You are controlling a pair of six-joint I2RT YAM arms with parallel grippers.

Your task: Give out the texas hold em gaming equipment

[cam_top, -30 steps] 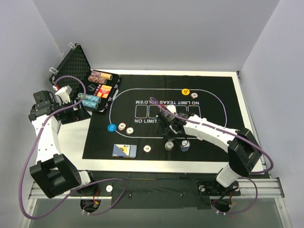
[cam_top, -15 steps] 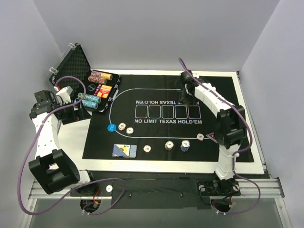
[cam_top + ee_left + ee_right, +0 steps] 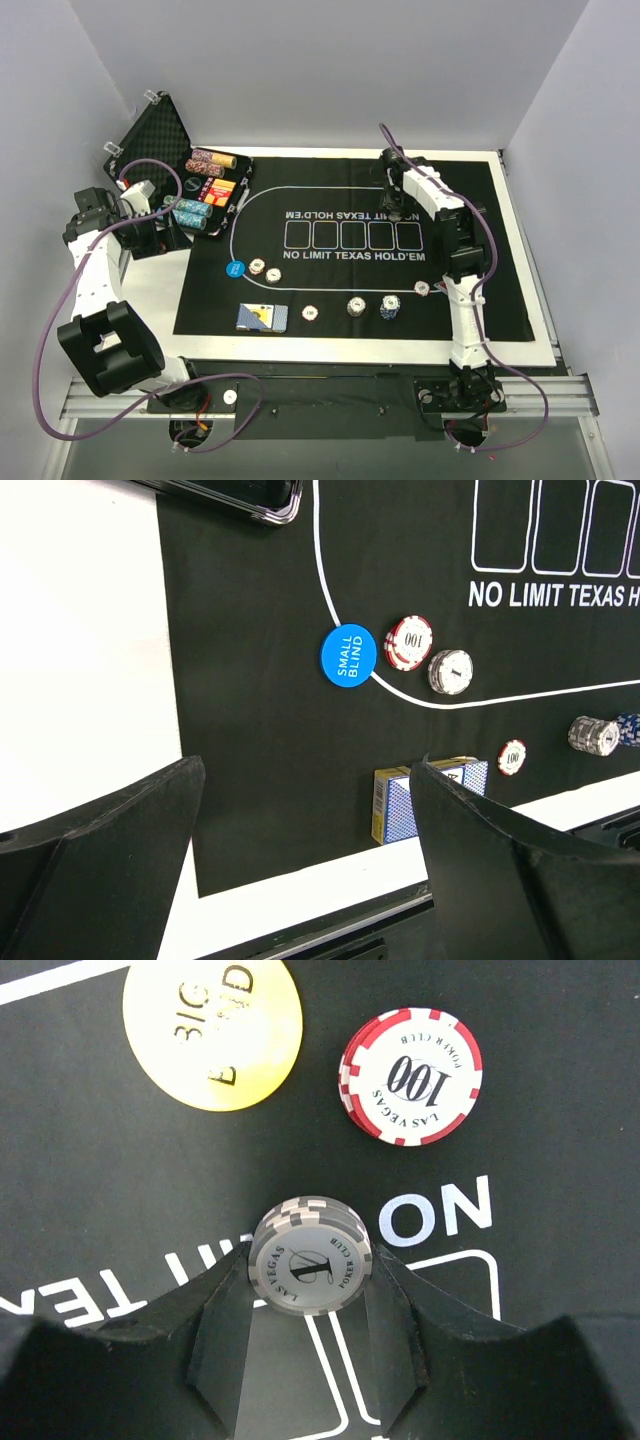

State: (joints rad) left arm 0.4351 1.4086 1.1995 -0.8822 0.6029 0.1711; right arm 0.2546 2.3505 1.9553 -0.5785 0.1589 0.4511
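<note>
My right gripper (image 3: 310, 1252) is shut on a small stack of grey poker chips (image 3: 308, 1270), held over the white lettering at the far side of the felt mat (image 3: 460, 200). Just beyond it lie the yellow Big Blind button (image 3: 212, 1030) and a red 100 chip stack (image 3: 410, 1077). My left gripper (image 3: 310, 770) hangs open and empty over the mat's near left corner. Below it lie the blue Small Blind button (image 3: 348, 655), a red chip (image 3: 410, 642), a grey chip (image 3: 451, 671) and the blue-backed card deck (image 3: 400, 802).
The open black case (image 3: 160, 150) holding rolls of chips (image 3: 205, 190) stands at the back left, close to my left arm. More chips lie along the mat's near edge: a white one (image 3: 310, 313), a grey stack (image 3: 356, 306), a blue stack (image 3: 390, 307).
My right arm swung from the middle of the mat to its far side, carrying the grey chips, then settled there. The left arm barely moved.
</note>
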